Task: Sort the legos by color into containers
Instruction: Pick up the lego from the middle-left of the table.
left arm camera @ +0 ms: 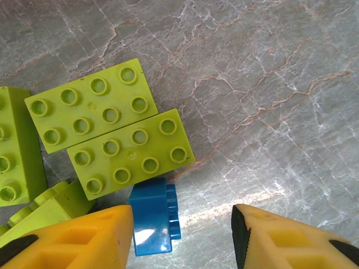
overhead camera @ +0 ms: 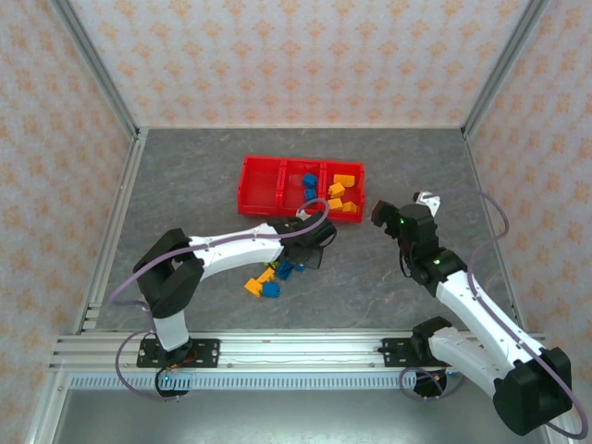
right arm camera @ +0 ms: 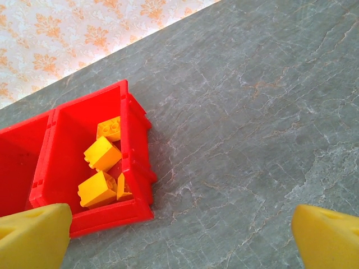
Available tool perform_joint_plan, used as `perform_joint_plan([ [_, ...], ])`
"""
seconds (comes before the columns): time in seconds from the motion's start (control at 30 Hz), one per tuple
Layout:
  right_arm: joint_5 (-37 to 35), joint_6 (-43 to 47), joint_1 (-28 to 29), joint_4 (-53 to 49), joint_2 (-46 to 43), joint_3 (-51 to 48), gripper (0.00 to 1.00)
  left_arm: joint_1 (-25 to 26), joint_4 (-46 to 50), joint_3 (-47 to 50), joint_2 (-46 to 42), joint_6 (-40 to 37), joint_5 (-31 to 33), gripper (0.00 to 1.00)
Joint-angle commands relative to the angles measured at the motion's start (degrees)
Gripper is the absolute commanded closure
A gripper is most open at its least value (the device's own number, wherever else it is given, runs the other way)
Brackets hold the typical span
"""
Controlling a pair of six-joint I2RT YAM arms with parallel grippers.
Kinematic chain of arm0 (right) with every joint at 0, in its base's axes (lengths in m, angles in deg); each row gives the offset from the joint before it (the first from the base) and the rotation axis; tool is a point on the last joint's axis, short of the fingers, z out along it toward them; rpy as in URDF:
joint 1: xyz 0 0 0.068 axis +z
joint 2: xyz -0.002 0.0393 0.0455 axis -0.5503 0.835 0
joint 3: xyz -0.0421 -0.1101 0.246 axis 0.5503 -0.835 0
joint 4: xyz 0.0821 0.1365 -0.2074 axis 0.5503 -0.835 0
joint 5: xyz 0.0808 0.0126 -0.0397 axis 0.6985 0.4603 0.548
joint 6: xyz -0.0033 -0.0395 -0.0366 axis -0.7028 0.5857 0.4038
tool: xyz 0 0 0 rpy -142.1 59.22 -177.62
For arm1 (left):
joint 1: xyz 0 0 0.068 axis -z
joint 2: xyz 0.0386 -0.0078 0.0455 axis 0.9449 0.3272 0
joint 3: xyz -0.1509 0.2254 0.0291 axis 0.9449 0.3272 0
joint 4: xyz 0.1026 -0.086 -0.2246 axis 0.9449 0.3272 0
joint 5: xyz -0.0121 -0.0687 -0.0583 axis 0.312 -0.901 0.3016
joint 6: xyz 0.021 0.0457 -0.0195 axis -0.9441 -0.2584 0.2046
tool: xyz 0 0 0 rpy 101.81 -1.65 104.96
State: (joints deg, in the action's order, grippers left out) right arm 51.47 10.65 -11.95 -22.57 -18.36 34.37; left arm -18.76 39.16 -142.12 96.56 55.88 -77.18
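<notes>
The red tray (overhead camera: 250, 176) lies mid-table; its middle compartment holds blue legos (overhead camera: 309, 182) and its right one orange legos (overhead camera: 343, 192). My left gripper (overhead camera: 317, 242) hangs open low over loose legos in front of the tray. In the left wrist view it (left arm camera: 182, 241) stands open over grey table, a blue lego (left arm camera: 152, 216) on its side next to the left finger (left arm camera: 84, 238), and lime green legos (left arm camera: 132, 154) just beyond. My right gripper (overhead camera: 379, 215) is open and empty right of the tray. Its wrist view shows orange legos (right arm camera: 102, 153) in the end compartment (right arm camera: 134, 145).
More loose legos lie in front of the left arm: two orange ones (overhead camera: 252, 287) and blue ones (overhead camera: 272, 289). The tray's left compartment (overhead camera: 260, 194) looks empty. Metal frame posts and patterned walls bound the grey table (overhead camera: 185, 185).
</notes>
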Motion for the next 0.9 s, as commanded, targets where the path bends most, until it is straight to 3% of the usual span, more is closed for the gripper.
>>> perform_joint_plan([
  [0.0, -1.94, 0.05, -0.07, -0.26, 0.73, -0.02, 0.00, 0.32, 1.54, 1.19, 1.73, 1.18, 1.77, 0.48],
  [0.2, -2.10, -0.06, -0.02, -0.61, 1.22, 0.04, 0.00, 0.31, 1.99, 1.36, 3.17, 1.09, 2.36, 0.48],
  [0.87, -2.48, -0.75, -0.05, -1.29, 0.35, -0.49, 0.00, 0.32, -0.11, 3.04, 5.01, 0.45, 0.49, 0.65],
])
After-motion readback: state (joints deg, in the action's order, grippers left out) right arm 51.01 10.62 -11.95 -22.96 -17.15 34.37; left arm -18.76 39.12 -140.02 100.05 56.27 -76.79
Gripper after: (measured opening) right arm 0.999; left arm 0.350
